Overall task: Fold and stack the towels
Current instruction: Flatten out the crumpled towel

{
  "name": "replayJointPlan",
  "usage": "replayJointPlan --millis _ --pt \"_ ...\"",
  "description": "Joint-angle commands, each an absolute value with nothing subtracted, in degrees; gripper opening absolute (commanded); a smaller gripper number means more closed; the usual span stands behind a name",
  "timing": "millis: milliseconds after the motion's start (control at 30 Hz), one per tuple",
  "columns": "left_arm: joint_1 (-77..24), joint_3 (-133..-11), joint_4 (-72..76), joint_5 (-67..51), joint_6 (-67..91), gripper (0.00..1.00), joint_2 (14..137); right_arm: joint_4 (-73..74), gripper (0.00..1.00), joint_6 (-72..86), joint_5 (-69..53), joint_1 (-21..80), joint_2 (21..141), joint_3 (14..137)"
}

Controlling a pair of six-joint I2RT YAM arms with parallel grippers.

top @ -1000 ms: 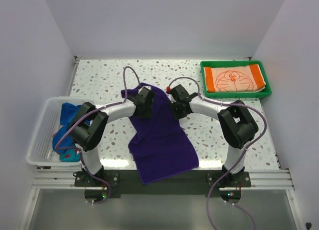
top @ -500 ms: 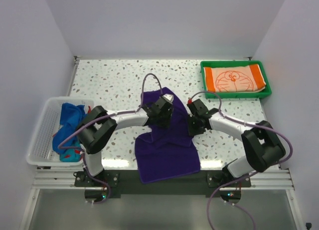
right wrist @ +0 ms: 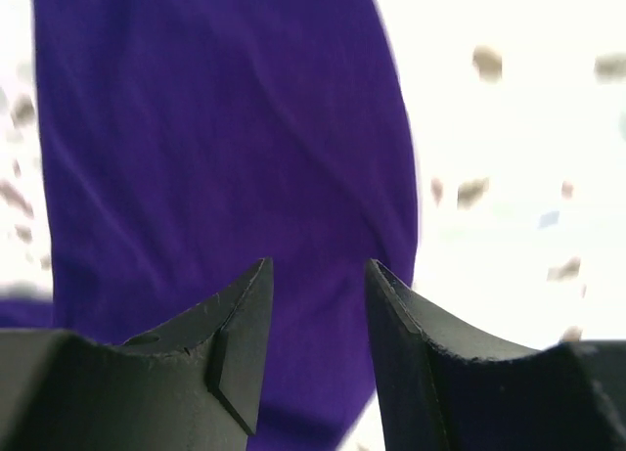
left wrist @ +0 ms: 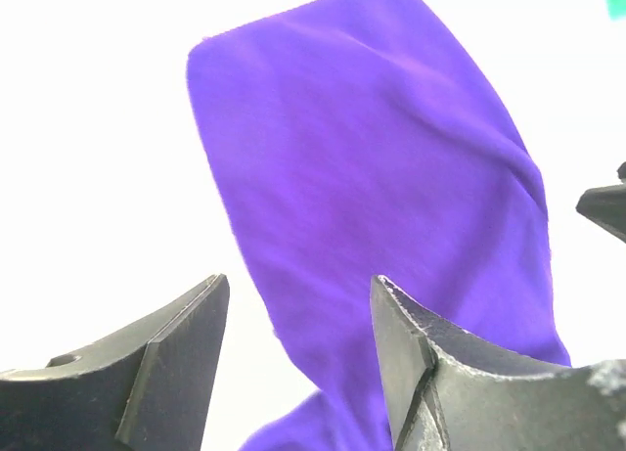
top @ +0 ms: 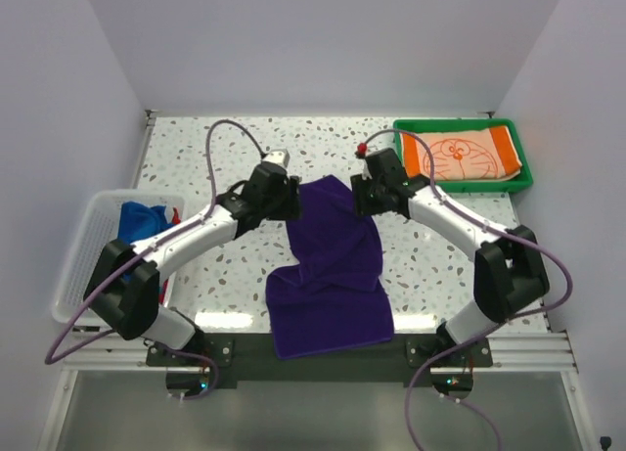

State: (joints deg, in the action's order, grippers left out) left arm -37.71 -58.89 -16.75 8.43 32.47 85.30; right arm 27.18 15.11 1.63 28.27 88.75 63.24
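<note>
Down by my two bases, a grey metal rail [top: 528, 345] runs along the near edge of the table [top: 196, 157]; the table top is white with small dark specks. The purple towel [top: 333, 275] lies in the middle; its wide near end hangs over the table edge onto the rail; its thin far end lies nearly flat on the table. My left gripper [left wrist: 298, 285] is just beside that far end on the left, fingers apart with nothing between them; my right gripper [right wrist: 318, 267] is just beside it on the right, fingers apart too, holding nothing. On the left stands a white basket [top: 83, 265] with a blue towel [top: 137, 221] inside. At the far right, a green tray [top: 523, 177] holds the orange and white towel [top: 460, 157] with the cat face, folded flat. Plain pale walls [top: 323, 50] close in three sides.

My left arm covers the near part of the basket; a bit of red shows there, too small to tell. My wrist views are washed out and blurry; I cannot tell if my fingertips touch the cloth.
</note>
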Motion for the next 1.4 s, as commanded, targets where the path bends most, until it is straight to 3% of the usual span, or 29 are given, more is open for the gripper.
replayJointPlan --millis 0,333,800,1067,1300,1367 --pt "-32.79 -56.95 -15.83 10.63 33.05 0.65 86.74 21.99 0.46 7.83 1.85 27.69 96.12 69.68" --pt "-27.42 -62.31 -13.45 10.19 31.12 0.64 98.61 20.74 0.45 3.08 1.67 25.32 113.90 89.54" --pt "-27.51 -67.76 -13.18 7.65 30.06 0.61 109.42 20.83 0.46 1.76 0.18 24.26 124.71 95.19" --pt "-29.26 -68.73 -13.53 5.89 30.41 0.47 112.14 20.83 0.40 1.40 -3.95 24.26 125.60 93.26" --pt "-31.11 -70.57 -14.68 7.47 31.90 0.26 115.22 20.65 0.26 1.41 -4.13 24.26 123.58 90.71" --pt "-31.38 -70.84 -14.59 7.30 32.25 0.19 115.66 20.83 0.18 1.32 -4.13 24.26 122.79 90.44"
